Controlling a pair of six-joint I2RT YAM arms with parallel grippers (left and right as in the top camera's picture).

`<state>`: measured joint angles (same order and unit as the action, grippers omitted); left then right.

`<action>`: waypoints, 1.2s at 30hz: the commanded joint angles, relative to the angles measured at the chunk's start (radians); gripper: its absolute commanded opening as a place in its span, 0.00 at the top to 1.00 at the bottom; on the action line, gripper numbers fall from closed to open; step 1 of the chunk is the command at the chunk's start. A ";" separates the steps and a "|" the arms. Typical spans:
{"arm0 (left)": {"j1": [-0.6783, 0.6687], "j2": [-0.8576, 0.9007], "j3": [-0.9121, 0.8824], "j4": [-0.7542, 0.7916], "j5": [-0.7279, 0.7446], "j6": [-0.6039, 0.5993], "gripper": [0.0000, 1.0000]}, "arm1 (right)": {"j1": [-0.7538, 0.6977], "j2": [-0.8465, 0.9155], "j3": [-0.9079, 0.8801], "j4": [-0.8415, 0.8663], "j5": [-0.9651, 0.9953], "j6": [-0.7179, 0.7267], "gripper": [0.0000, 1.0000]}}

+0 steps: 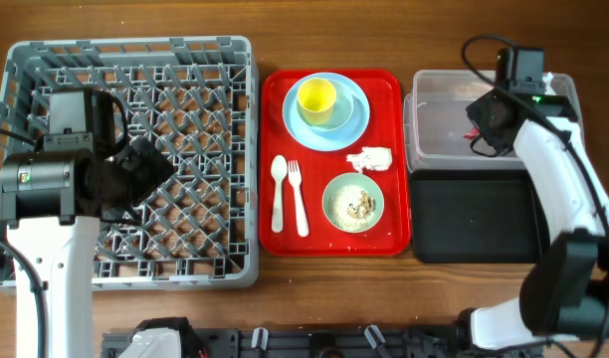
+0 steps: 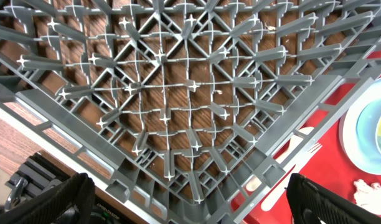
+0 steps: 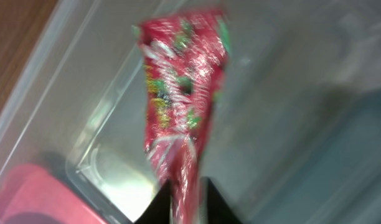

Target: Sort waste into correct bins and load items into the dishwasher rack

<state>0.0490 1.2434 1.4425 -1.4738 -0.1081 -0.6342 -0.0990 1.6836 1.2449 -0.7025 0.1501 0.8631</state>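
Right fingers (image 3: 184,198) are opening to let go of one end of the wrapper (image 3: 181,93) over the open tub (image 3: 66,130). From overhead only a red sliver of it shows under my wrist. Left fingers (image 2: 187,199) are spread wide with nothing between them, hovering over the rack (image 2: 178,93).

What worries me is the letting go. I judge the wrapper light and crinkly, so it may cling to a finger pad or flutter sideways as it drops. The tub sits just beside the black tray (image 1: 474,219), and a drift that way would put the wrapper in the wrong bin. My wrist is also near the tub's wall, and a careless dip could knock the tub across the tabletop (image 1: 334,298).

My right wrist view is smeared. I cannot tell how much foil is between the fingers, nor whether its far end touches the tub's floor. Overhead, my arm covers part of the tub. The cup (image 1: 316,96) sits over the plate (image 1: 329,124), and I cannot tell whether a bowl lies under it. The napkin (image 1: 371,159) and the rice bowl (image 1: 353,202) lie on the red tray (image 1: 275,234). My left view cuts the plate off at its edge
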 commanded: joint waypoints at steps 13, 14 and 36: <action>0.006 -0.004 -0.003 -0.002 -0.013 0.001 0.00 | 0.151 -0.267 0.116 -0.175 -0.386 -0.254 0.25; 0.006 -0.004 -0.003 -0.002 -0.013 0.001 0.00 | 0.212 -0.275 0.115 -0.195 -0.365 -0.236 0.25; 0.006 -0.004 -0.003 -0.002 -0.013 0.001 0.00 | 0.671 0.187 -0.001 -0.098 0.272 0.188 0.44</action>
<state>0.0490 1.2434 1.4425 -1.4746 -0.1078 -0.6342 0.5770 1.8099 1.2514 -0.8032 0.3786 1.0332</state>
